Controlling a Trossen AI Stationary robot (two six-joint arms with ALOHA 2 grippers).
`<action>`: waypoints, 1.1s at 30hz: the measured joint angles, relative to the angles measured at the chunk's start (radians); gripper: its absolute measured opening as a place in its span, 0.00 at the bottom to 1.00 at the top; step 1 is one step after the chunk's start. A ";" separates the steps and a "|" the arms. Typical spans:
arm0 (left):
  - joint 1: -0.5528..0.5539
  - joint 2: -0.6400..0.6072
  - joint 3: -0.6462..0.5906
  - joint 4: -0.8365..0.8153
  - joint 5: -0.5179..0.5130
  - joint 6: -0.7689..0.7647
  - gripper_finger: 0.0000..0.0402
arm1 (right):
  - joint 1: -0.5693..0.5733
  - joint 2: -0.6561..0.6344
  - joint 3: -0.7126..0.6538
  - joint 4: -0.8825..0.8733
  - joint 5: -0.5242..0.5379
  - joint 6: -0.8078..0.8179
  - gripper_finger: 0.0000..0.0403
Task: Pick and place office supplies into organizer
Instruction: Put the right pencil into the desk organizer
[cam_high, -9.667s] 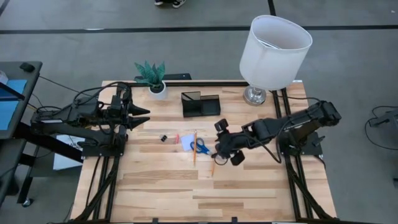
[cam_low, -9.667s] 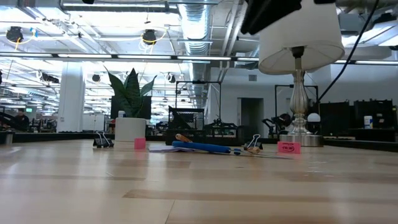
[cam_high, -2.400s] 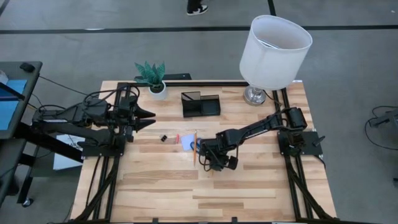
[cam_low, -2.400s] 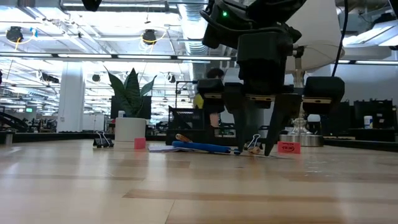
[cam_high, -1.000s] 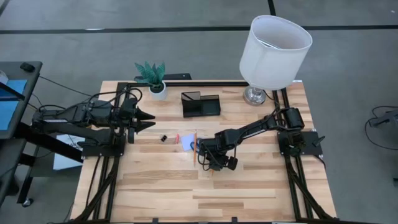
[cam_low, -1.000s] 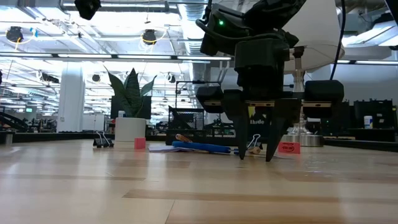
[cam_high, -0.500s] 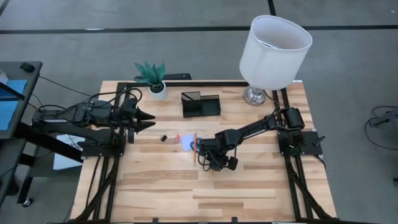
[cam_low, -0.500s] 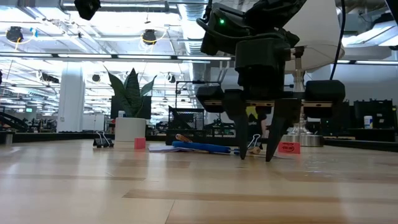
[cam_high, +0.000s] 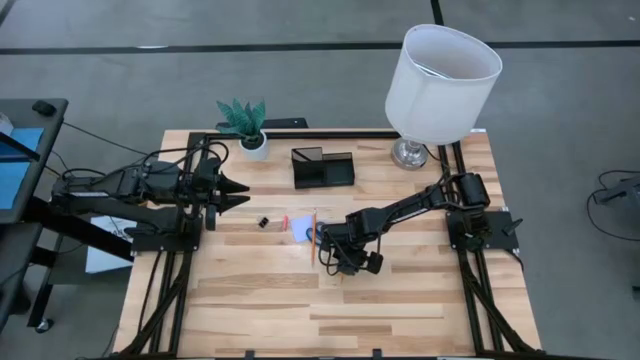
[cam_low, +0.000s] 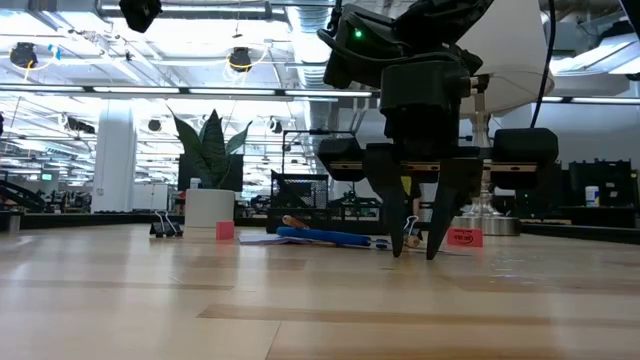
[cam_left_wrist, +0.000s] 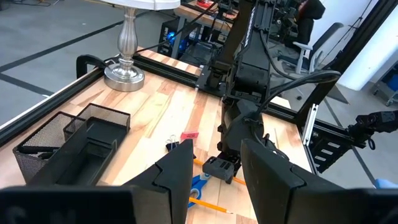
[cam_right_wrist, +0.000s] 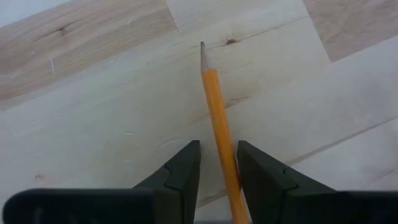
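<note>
While the right gripper (cam_high: 333, 262) stands tips-down on the wooden surface (cam_high: 260, 300), its fingers (cam_right_wrist: 180, 168) bracket a wooden pencil (cam_right_wrist: 217, 130); narrow gaps show on both sides, so the jaws are not yet clamped and nothing is grasped. The pencil's lower length is cut off by the wrist picture's edge. In the high view the arm covers most of the blue-handled scissors (cam_high: 314, 233). A binder clip (cam_high: 264, 221) lies apart toward the left arm. The black organizer (cam_high: 322, 168) stands near the lamp (cam_high: 440, 75). The left gripper (cam_high: 232, 190) hovers near the plant pot (cam_high: 253, 145), fingers parted, holding nothing.
</note>
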 joint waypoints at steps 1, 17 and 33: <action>0.000 0.000 0.000 0.000 0.000 0.000 0.31 | 0.000 0.000 0.000 0.000 0.000 0.000 0.25; 0.000 0.000 0.000 0.000 0.000 -0.001 0.31 | 0.000 0.000 0.000 0.005 0.005 0.000 0.19; 0.000 0.000 0.000 0.000 0.000 -0.009 0.31 | 0.000 0.000 0.000 0.007 0.007 0.011 0.16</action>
